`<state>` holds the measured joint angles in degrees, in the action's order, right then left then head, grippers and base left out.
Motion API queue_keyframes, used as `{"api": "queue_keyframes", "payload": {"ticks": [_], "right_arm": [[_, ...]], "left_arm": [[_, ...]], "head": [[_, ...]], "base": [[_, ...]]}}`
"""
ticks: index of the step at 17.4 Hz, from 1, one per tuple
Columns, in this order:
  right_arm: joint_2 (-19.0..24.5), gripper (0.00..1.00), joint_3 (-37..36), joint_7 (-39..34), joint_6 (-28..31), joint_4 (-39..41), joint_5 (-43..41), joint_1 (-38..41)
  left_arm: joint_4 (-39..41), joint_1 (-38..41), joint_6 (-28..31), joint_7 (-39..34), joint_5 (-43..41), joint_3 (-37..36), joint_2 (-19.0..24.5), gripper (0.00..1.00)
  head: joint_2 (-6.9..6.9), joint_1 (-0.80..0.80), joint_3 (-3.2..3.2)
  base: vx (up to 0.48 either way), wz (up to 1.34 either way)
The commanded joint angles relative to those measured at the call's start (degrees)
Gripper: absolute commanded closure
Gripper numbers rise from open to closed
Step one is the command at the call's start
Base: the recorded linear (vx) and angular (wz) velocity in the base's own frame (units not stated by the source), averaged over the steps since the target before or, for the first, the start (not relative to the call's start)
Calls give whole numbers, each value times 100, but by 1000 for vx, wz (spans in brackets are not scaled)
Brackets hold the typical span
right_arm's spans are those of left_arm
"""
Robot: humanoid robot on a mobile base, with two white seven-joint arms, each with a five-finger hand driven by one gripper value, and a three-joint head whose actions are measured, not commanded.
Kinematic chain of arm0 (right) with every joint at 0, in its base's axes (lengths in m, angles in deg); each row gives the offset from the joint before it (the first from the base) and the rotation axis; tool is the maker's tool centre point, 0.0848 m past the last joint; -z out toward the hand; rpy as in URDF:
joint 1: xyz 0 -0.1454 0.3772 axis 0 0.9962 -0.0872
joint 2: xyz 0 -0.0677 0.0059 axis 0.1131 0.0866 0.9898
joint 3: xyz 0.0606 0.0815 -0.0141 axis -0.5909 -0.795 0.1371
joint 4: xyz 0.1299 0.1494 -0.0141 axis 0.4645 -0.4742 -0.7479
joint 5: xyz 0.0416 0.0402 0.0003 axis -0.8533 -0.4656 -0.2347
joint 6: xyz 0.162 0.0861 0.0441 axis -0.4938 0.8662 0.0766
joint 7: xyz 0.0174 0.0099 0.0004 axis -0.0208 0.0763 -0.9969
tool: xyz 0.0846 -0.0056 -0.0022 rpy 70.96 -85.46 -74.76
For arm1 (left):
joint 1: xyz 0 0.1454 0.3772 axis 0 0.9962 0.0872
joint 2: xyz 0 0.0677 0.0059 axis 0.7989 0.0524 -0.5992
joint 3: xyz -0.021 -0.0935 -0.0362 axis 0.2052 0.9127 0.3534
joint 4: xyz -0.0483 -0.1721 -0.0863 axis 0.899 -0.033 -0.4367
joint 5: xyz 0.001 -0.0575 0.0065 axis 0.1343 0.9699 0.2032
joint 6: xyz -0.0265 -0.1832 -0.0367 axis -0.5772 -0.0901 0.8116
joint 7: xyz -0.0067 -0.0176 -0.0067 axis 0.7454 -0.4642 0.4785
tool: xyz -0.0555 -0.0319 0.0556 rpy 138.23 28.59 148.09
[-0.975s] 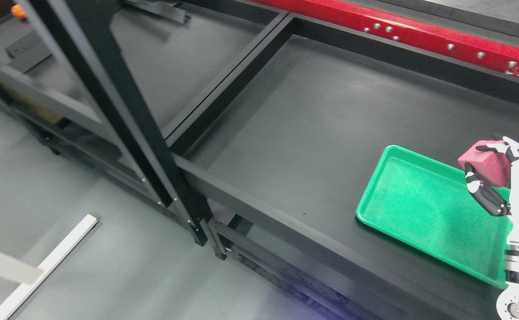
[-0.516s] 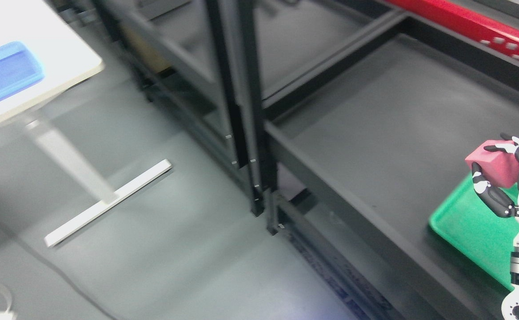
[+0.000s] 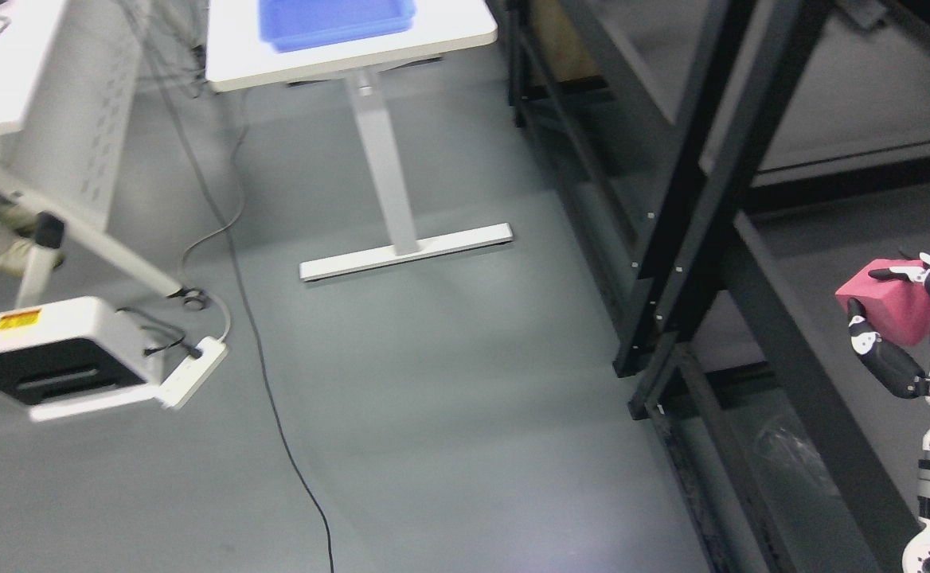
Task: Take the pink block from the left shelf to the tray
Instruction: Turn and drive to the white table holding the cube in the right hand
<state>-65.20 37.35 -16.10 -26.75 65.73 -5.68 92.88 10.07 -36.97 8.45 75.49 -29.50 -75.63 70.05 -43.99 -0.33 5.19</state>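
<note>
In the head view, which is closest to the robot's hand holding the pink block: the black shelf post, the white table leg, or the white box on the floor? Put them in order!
Starting from the right hand holding the pink block:
1. Black shelf post, just left of the hand.
2. White table leg, in the middle of the picture, under the table.
3. White box, far left on the floor.

Right hand (image 3: 907,334) with pink block (image 3: 887,298) sits at far right, above the dark shelf (image 3: 831,247) surface. Black upright post (image 3: 704,183) and slanted front rail (image 3: 815,398) of the shelf stand just left of it, blocking leftward pass. Open grey floor (image 3: 433,398) beyond. Cable (image 3: 274,398) crosses the floor; white table (image 3: 353,40) leg and foot mid-frame; white box (image 3: 51,350) and power strip (image 3: 190,374) at left.
</note>
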Motion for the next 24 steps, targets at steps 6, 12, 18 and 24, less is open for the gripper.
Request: {"api": "queue_keyframes", "payload": {"ticks": [6,12,18,24], "right_arm": [[27,98,-32,-3,-6,26,-2,-14],[54,98,3,-20,-6,17,-2,-41],[62,98,3,-20,-6,17,-2,-32],[89,98,3,-20,-6,17,-2,3]], "left_arm": [[100,-132,-4,0,-9,0,100,0],[100,-132,-4,0,-9,0,100,0],[100,-132,-4,0,-9,0,100,0],[100,-132,-4,0,-9,0,100,0]], "head": [[-1,0,0],[-1,0,0],[-1,0,0],[-1,0,0]], "base": [[-144,949],[-64,560],[71,55],[184,203]]}}
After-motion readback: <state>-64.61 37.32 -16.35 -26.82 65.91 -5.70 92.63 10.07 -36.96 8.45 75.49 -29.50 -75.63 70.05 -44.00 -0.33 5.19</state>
